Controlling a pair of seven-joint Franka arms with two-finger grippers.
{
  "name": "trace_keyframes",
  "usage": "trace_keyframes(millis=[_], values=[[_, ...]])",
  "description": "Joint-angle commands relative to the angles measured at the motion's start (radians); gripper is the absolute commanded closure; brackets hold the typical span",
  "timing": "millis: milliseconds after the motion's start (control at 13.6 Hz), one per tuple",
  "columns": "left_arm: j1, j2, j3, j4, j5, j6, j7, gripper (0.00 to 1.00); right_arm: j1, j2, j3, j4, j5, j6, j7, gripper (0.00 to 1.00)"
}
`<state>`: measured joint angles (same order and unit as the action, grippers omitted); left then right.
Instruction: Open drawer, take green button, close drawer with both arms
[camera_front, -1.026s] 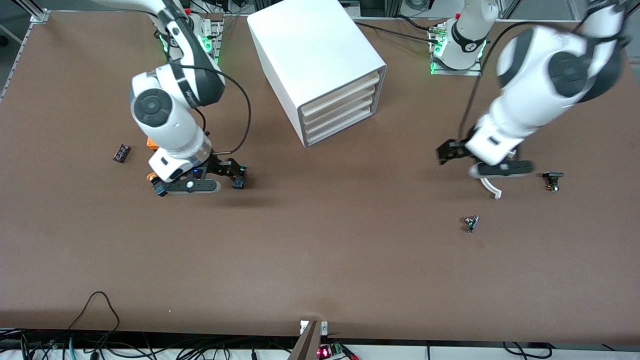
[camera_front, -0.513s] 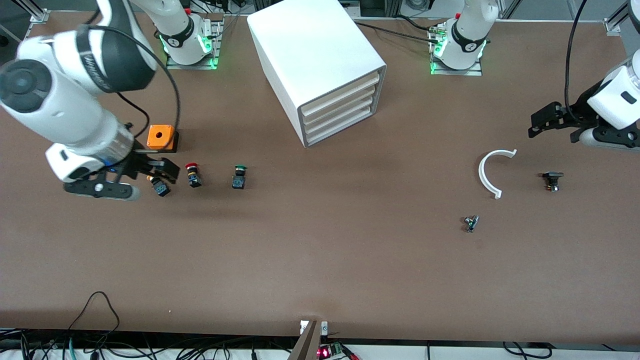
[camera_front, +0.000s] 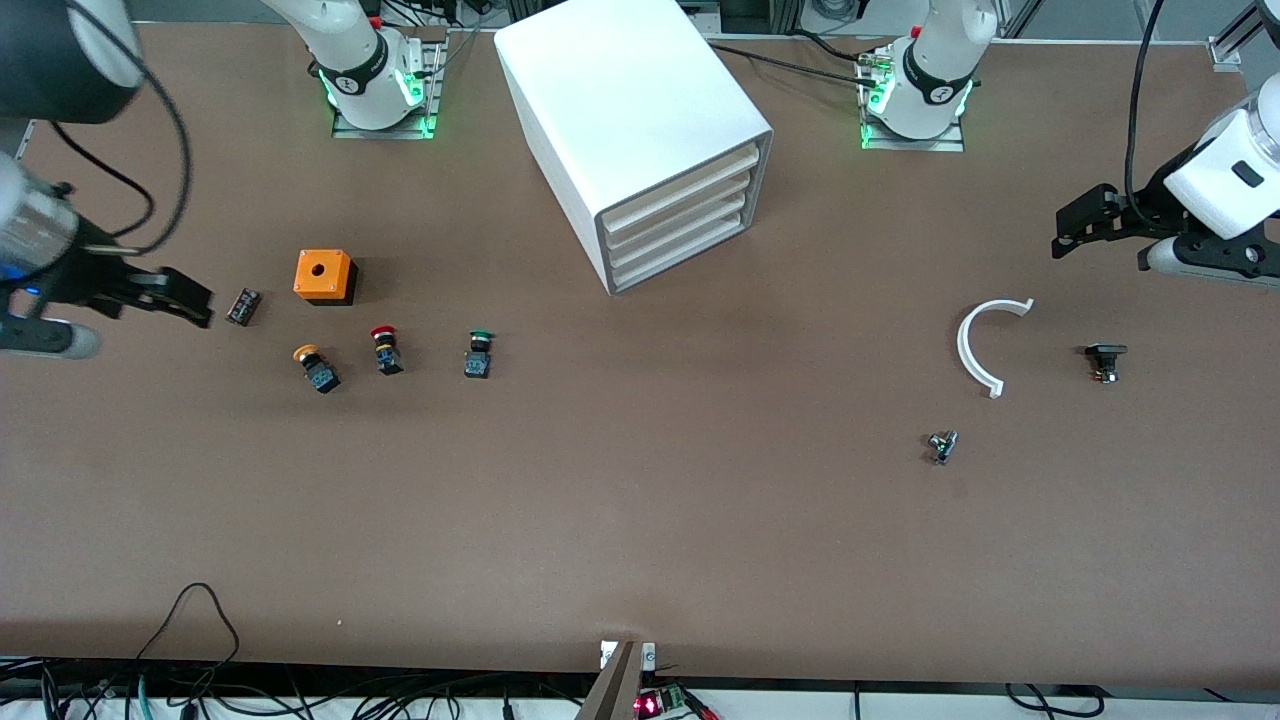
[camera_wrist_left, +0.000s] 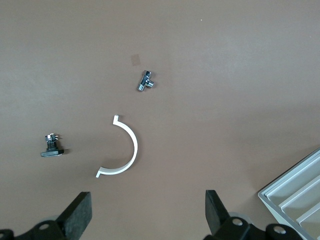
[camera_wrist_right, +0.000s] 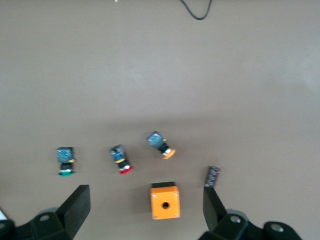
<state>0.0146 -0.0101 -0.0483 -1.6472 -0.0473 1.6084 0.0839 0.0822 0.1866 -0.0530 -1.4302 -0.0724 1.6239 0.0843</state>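
Right gripper (camera_front: 110, 305) hangs at 9 o'clock in the front view, over the desk (camera_front: 640, 540) at the right arm's end, with its jaws wide and nothing in them. Left gripper (camera_front: 1140, 230) hangs at about 2 o'clock, over the left arm's end, equally wide and empty. The cabinet (camera_front: 630, 90) stands at 12 o'clock, and its drawer (camera_front: 680, 262), the lowest one, sits flush like those above it. The button (camera_front: 479, 353) lies on the desk at about 7 o'clock from the cabinet, well apart from both grippers. A red button (camera_front: 385, 350) and an orange button (camera_front: 317, 367) lie in a row at its 9 o'clock. A white arc (camera_front: 975, 345) lies near the left arm's end.

Seen from the left wrist, the left gripper (camera_wrist_left: 147, 212) is spread over bare desk. The arc (camera_wrist_left: 125, 150) and a metal fitting (camera_wrist_left: 146, 81) lie near it, and a corner of the cabinet (camera_wrist_left: 295, 195) shows.

Seen from the right wrist, the right gripper (camera_wrist_right: 145, 207) is likewise spread. The button (camera_wrist_right: 64, 161) ends the row of three, and an orange box (camera_wrist_right: 165, 202) lies close to the row.

With the drawer shut and the button out on the desk, I cannot tell whether the job is finished or not yet begun. If it is finished, the arms only need to stay clear. If not, I judge that one gripper must drop to the drawer's lip and pull straight out. The other arm should wait until the tray is open before reaching in.
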Motion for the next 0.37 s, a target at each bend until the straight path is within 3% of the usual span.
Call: trace_keyframes(millis=[0, 293], values=[[0.004, 0.004, 0.004, 0.024, 0.018, -0.021, 0.011, 0.0, -0.01, -0.013, -0.016, 0.005, 0.005, -0.056, -0.087, 0.0], [0.004, 0.01, 0.008, 0.024, 0.017, -0.021, 0.011, 0.0, -0.01, -0.05, -0.025, 0.001, 0.019, -0.134, -0.083, 0.0]])
